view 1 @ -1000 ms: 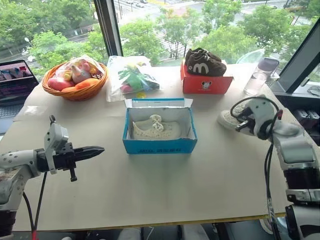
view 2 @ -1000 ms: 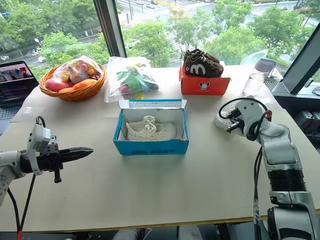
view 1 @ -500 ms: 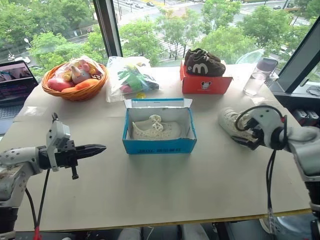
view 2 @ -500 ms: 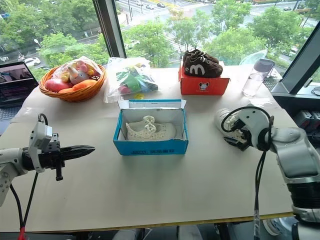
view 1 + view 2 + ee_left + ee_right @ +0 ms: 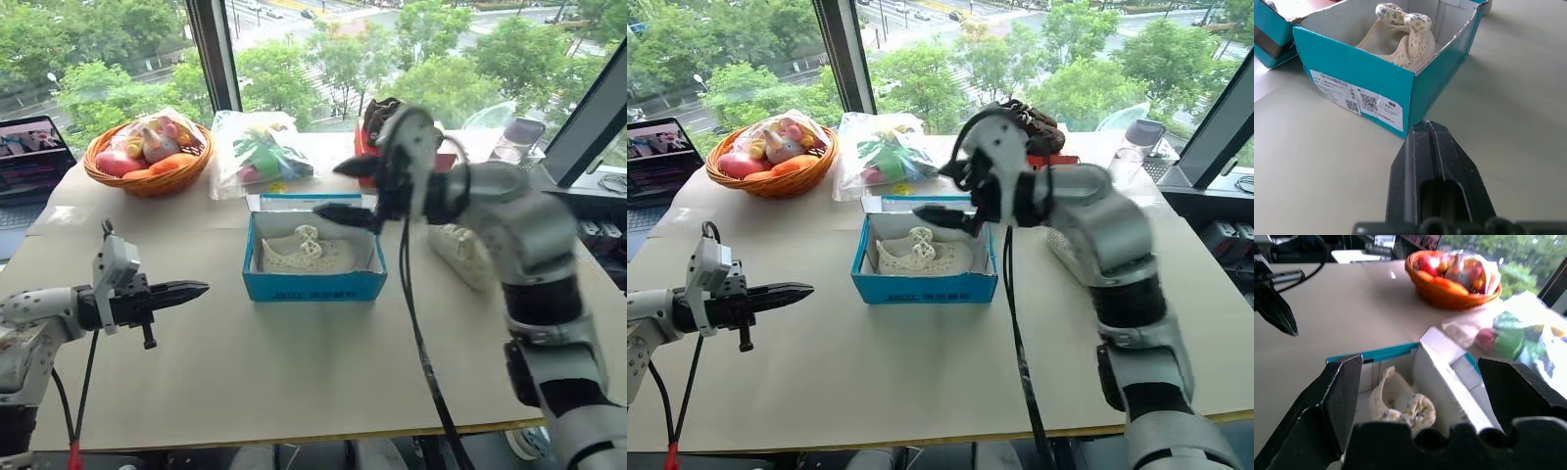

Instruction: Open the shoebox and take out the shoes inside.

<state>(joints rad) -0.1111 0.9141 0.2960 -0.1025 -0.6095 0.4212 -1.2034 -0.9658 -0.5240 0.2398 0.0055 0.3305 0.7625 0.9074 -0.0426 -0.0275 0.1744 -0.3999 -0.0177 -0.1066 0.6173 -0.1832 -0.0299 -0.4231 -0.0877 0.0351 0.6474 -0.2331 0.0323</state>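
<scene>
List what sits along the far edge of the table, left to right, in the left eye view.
Laptop → wicker basket → clear bag of toys → red-orange box → clear cup.

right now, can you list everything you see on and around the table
shoebox: 1, bright blue, table centre, open
cream shoe in box: 1, off-white, inside the shoebox
cream shoe on table: 1, off-white, right of the shoebox
red-orange box: 1, far side, mostly behind the right arm
dark brown shoes: on the red-orange box
basket: 1, orange wicker, far left, holds toys
plastic bag: 1, clear, colourful contents, beside basket
bottle: 1, clear, far right
laptop: 1, left edge
table: 1, beige
left pincer: shut, left of shoebox
right pincer: open, over the shoebox
</scene>
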